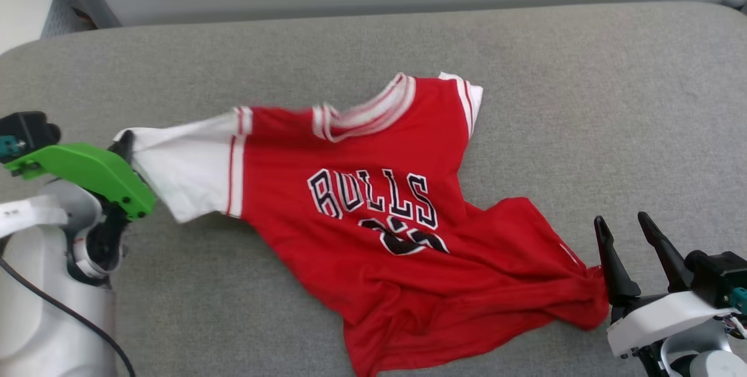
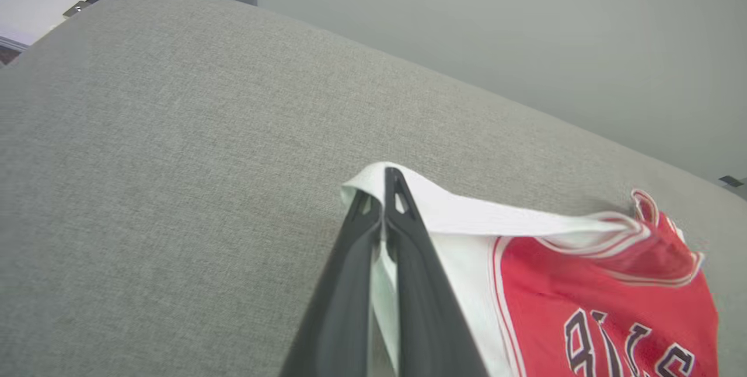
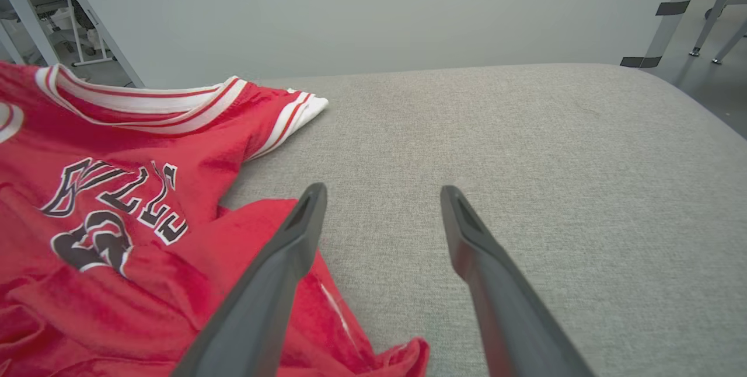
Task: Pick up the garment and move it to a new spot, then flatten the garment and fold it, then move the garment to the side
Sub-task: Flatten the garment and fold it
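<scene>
The garment [image 1: 373,213] is a red jersey with white sleeves and black "BULLS" print, lying chest-up and wrinkled on the grey padded surface [image 1: 554,103]. My left gripper [image 1: 122,146] is shut on the edge of its white sleeve [image 2: 467,219], which is pulled taut toward the left. In the left wrist view the two dark fingers [image 2: 408,237] pinch the white cloth between them. My right gripper [image 1: 624,228] stands open at the lower right, just beside the bunched red hem [image 3: 362,330], with nothing between its fingers [image 3: 484,260].
The grey surface's curved far edge [image 1: 350,15] meets a pale wall. A white box [image 1: 23,15] and metal legs stand off its far left corner. More metal legs [image 3: 706,9] stand off the right side.
</scene>
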Tool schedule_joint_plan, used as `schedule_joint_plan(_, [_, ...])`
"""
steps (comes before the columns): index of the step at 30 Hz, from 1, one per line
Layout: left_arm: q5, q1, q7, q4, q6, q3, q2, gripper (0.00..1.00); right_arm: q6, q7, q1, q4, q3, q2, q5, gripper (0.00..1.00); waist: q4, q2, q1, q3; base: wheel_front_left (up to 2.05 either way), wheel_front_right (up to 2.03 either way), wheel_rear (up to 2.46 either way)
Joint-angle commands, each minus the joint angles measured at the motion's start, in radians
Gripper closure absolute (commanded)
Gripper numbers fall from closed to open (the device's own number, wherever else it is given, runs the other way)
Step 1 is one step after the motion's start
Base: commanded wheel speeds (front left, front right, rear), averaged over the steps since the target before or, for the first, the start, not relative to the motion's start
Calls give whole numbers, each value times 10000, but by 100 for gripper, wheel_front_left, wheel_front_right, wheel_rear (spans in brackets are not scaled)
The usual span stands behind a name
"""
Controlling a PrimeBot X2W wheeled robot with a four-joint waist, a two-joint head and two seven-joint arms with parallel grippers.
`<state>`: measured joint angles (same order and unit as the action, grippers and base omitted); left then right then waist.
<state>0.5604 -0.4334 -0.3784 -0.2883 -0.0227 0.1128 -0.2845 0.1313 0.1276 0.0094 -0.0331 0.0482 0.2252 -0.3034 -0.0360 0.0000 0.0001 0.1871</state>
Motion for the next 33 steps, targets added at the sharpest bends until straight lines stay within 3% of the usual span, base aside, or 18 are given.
schedule_joint_plan(1, [-111,-331,120,-386,-79,113,-198,100,-6,18,-199,-24,59,-4,30,0,-125,0,-1,372,0,0,0])
schedule_joint_plan(9, [-494,-854,544,-2477,-141,112,-803,100,-6,-4,-440,-99,172,47,68,0,-174,0,-1,840,0,0,0])
schedule_joint_plan(17, [-842,-808,1282,-4071,-28,-206,-852,100,-6,-40,-559,-206,160,49,158,0,41,0,-1,859,0,0,0])
schedule_joint_plan(18, [-870,-815,1373,-4205,13,-280,-789,91,-6,-46,-553,-224,150,45,160,0,96,0,-1,810,0,0,0])
schedule_joint_plan(19, [-924,-823,1489,-4275,59,-359,-755,61,-6,-50,-544,-238,140,48,163,0,148,0,-1,757,0,0,0])
schedule_joint_plan(20, [-1020,-832,1664,-4348,81,-456,-736,0,-6,-51,-532,-251,128,55,162,0,207,0,-1,687,0,0,0])
schedule_joint_plan(27, [-1480,-686,3314,-4013,928,-1265,-403,0,-6,-35,-397,-293,43,105,131,0,584,0,-1,4,0,0,0])
schedule_joint_plan(33, [-2024,-55,5096,-2888,1258,-2079,-127,0,-6,-54,-172,-292,-99,170,72,0,879,0,-1,-669,0,0,0])
